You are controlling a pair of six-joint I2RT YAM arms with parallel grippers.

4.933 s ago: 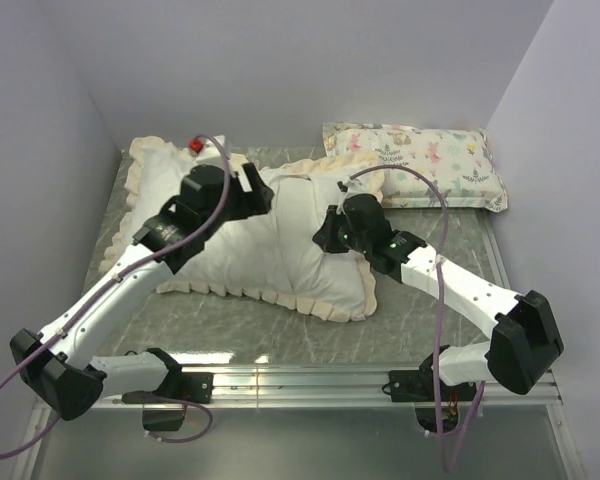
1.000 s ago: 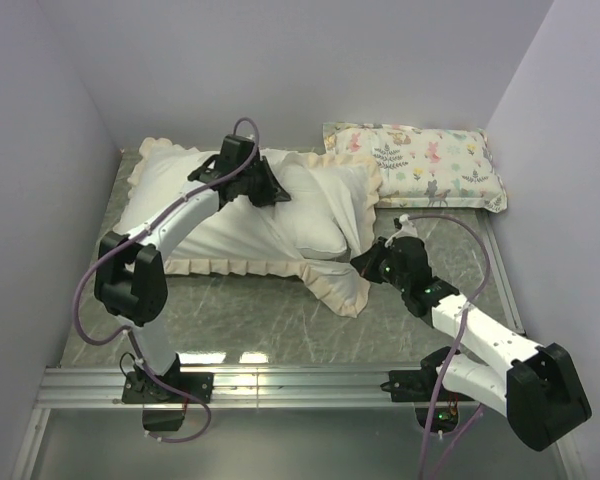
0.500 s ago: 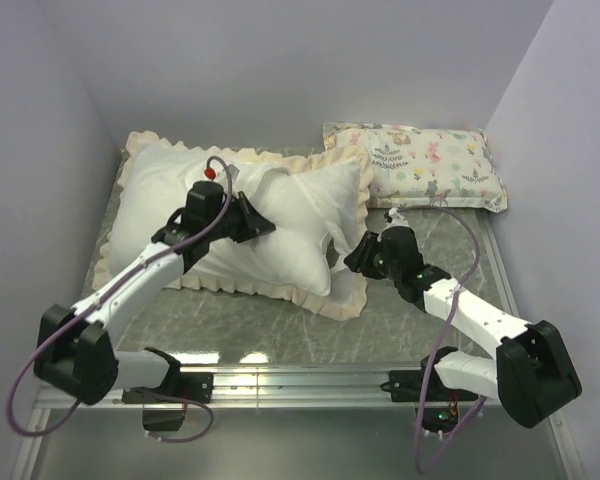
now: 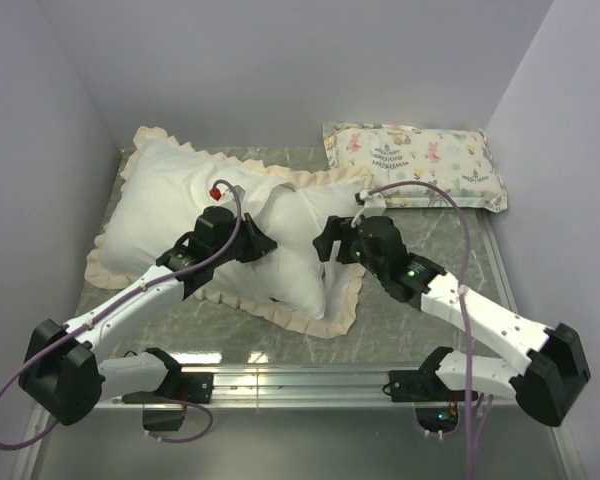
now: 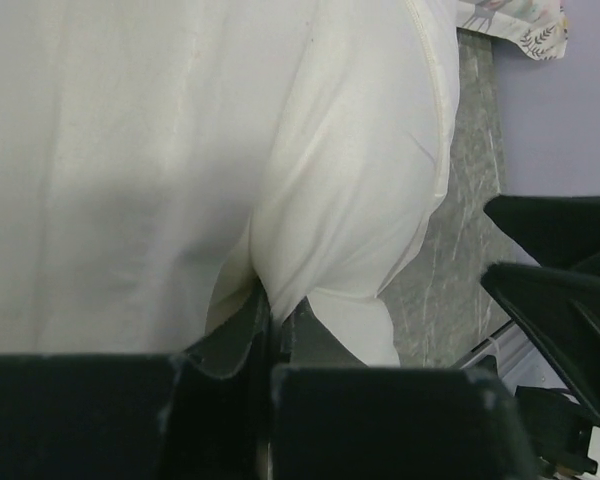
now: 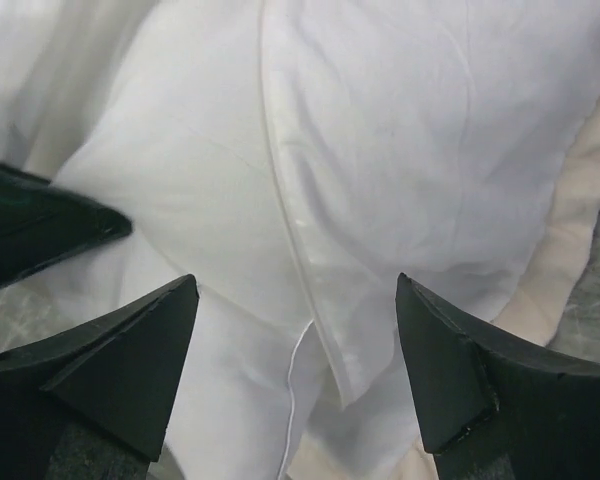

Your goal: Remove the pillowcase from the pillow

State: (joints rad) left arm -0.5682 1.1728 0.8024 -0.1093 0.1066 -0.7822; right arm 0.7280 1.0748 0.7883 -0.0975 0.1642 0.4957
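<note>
– On the grey tabletop (image 4: 230, 335), what takes up the most room?

– The pillowcase (image 4: 170, 215). It lies white side up with a cream frill (image 4: 105, 265) all round, and it covers the left and middle of the tabletop. Its long axis runs on a slant, from the far left corner to a frilled corner that points at the near edge.

– And what is in it?

– The pillow (image 4: 298, 225), a plump white bulge toward the right end. White lies on white, so I cannot tell where the cover's cloth ends and the pillow begins. The right wrist view shows a piped seam running along the bulge.

– Anything else up there?

– A smaller animal-print pillow (image 4: 417, 160) at the far right by the back wall, long side left to right. Its near left corner is just beside the frill.

– The grippers?

– The left gripper (image 5: 272, 318) is clamped tight on a pinched fold of white cloth, the pillowcase's as far as I can tell, near its middle. The right gripper (image 4: 330, 243) hovers over the bulge with its fingers wide apart, holding nothing.
</note>
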